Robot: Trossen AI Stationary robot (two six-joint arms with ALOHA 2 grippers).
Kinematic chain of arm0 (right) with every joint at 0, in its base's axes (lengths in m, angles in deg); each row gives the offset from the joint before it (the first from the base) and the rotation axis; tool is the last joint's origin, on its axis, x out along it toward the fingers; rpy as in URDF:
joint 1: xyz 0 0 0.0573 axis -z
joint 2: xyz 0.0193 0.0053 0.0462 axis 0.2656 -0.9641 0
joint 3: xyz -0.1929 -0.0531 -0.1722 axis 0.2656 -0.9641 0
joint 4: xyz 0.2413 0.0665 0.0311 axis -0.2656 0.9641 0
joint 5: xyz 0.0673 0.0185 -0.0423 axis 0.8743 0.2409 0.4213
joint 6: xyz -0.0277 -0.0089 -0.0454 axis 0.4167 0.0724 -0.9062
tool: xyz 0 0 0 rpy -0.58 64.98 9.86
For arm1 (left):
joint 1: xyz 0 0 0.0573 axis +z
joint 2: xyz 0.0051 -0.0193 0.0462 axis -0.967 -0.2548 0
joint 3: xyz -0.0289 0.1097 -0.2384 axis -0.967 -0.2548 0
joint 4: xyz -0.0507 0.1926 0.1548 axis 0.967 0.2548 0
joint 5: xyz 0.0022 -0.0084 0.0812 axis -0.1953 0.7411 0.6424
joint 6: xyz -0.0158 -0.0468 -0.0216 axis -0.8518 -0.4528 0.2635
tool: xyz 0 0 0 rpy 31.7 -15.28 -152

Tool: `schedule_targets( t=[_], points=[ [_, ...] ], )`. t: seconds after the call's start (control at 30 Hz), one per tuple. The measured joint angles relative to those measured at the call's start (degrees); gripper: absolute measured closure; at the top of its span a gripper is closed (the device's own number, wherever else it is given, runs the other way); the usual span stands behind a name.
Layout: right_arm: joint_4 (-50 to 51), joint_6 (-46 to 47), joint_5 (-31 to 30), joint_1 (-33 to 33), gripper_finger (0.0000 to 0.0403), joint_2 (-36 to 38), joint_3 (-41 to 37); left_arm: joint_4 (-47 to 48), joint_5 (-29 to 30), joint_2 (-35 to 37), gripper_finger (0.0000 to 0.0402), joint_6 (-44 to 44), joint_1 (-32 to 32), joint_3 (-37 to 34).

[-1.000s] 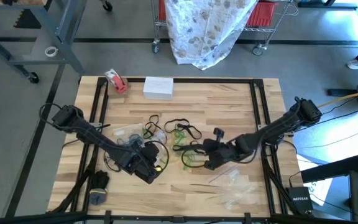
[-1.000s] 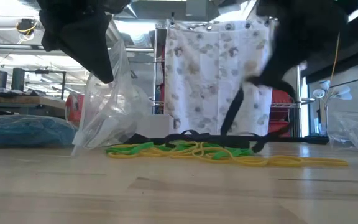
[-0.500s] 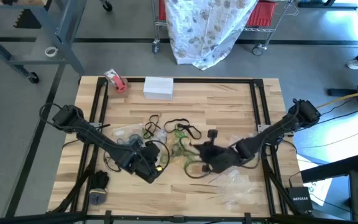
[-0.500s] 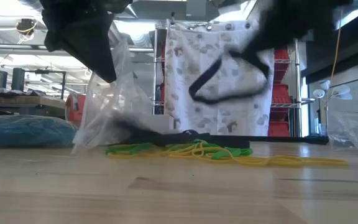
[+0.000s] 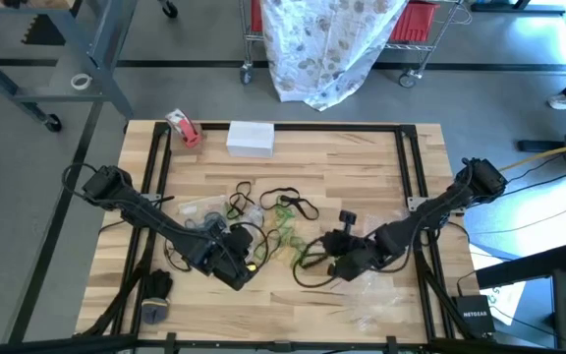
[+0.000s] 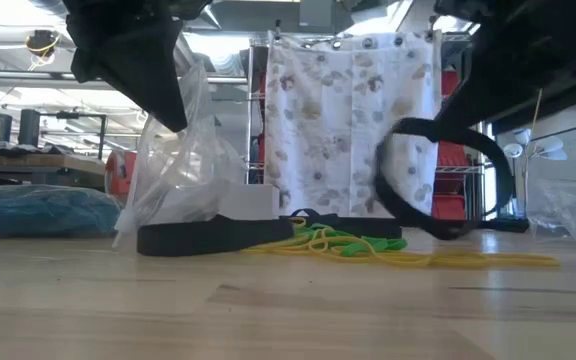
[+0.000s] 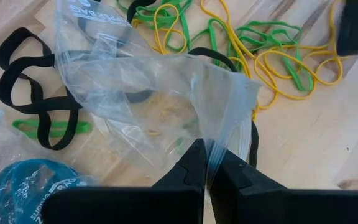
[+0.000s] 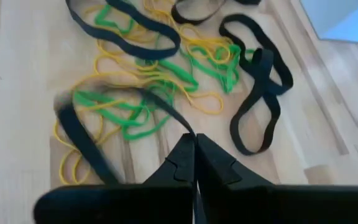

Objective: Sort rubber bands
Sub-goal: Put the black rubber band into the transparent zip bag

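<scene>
High view shows the right gripper [image 5: 334, 267] near the middle of the wooden tabletop [image 5: 342, 162], its fingers clamped together on a wide black rubber band loop [image 8: 98, 134] that hangs from them above the wood. The left gripper [image 7: 205, 163], toward the front left, pinches the edge of a clear plastic bag [image 7: 148, 81]. Thin green, yellow and black rubber bands [image 5: 281, 218] lie tangled mid-table between them.
</scene>
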Motion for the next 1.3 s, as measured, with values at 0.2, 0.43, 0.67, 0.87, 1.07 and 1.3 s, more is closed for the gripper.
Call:
schedule_targets(
  t=[0.2,0.43,0.67,0.87,1.07,1.3],
  points=[
    [0.49,1.84,0.63,0.21,0.0398,-3.52,0.00,0.03,0.00,0.00,0.0400,0.07,0.00,-0.01],
    [8.19,7.60,3.46,4.60,0.0398,-7.66,0.00,0.02,0.00,0.00,0.0400,0.14,-0.04,0.01],
    [10.82,6.34,5.08,5.68,0.0397,-7.89,0.00,0.00,0.01,0.00,0.0400,0.39,-0.04,-0.01],
    [10.99,4.66,10.36,5.62,0.0344,-7.89,0.04,-0.43,0.02,0.00,0.0400,1.23,-0.04,-0.01],
    [9.12,0.25,12.66,3.99,0.0249,-7.88,1.88,-1.52,0.02,0.00,0.0400,2.43,-0.04,0.01],
    [2.95,-5.13,8.40,0.96,0.0176,-7.89,1.19,-1.51,0.02,0.00,0.0400,2.56,-0.04,-0.01]
  ],
)
